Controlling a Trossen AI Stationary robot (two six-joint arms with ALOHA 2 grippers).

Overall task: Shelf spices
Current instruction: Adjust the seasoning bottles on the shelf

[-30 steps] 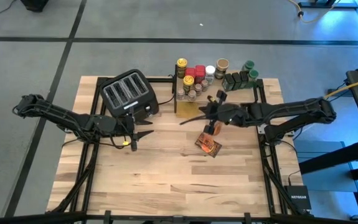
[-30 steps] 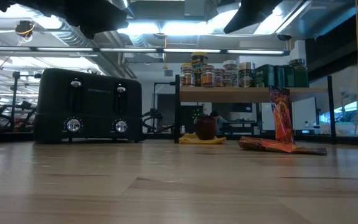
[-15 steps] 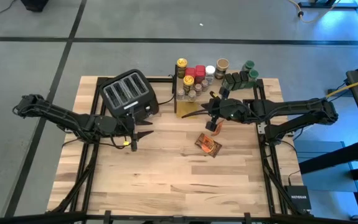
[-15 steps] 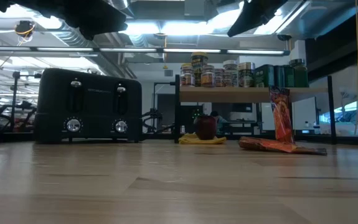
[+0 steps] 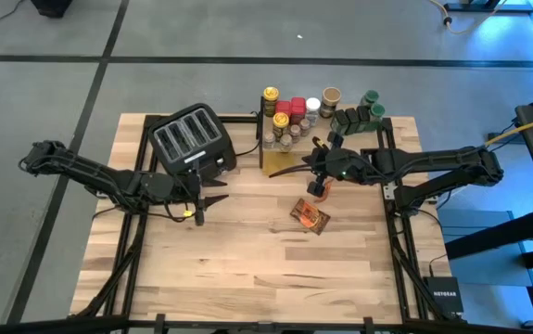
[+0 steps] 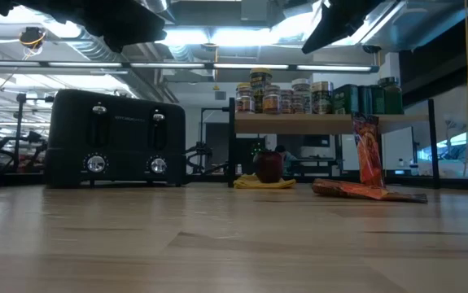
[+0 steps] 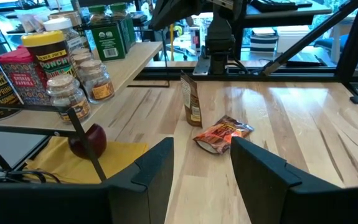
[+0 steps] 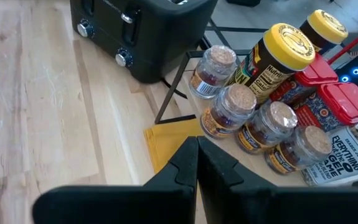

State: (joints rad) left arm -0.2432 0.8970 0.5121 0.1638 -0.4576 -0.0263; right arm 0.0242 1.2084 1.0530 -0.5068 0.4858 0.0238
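Right pincer (image 8: 197,149): fingers pressed together, nothing visible between them. It hangs high over the middle of the table (image 6: 217,244), just in front of the shelf (image 6: 331,122), pointing toward the jars (image 6: 299,96) and the yellow cloth (image 6: 264,183) under the plank.

Left pincer (image 7: 202,146): released, fingers apart and empty, waiting near the toaster (image 6: 115,138) on the left.

Where the spices are: jars and tins are crowded on the shelf top at the far side. Two foil packets are not yet shelved. One packet (image 6: 366,150) stands upright on the table just in front of the shelf's right half. The other, a flat packet (image 6: 356,190), lies just beside it on the near side. A red apple (image 6: 268,167) sits on the cloth below the shelf.

Step in hand, as I judge it: collect a packet with the right pincer.

Notes for doing it well:
- Open the fingers before descending; shut as they are, they would only knock the packet over.
- Take the upright packet first. Its top edge is free and offers a thin pinch.
- Pinch across the flat faces, since foil crumples and slips.
- Lift straight up, clear of the plank edge.
- The plank's front right part is free, so choose the gap before lowering.
- Avoid brushing the front row of jars.
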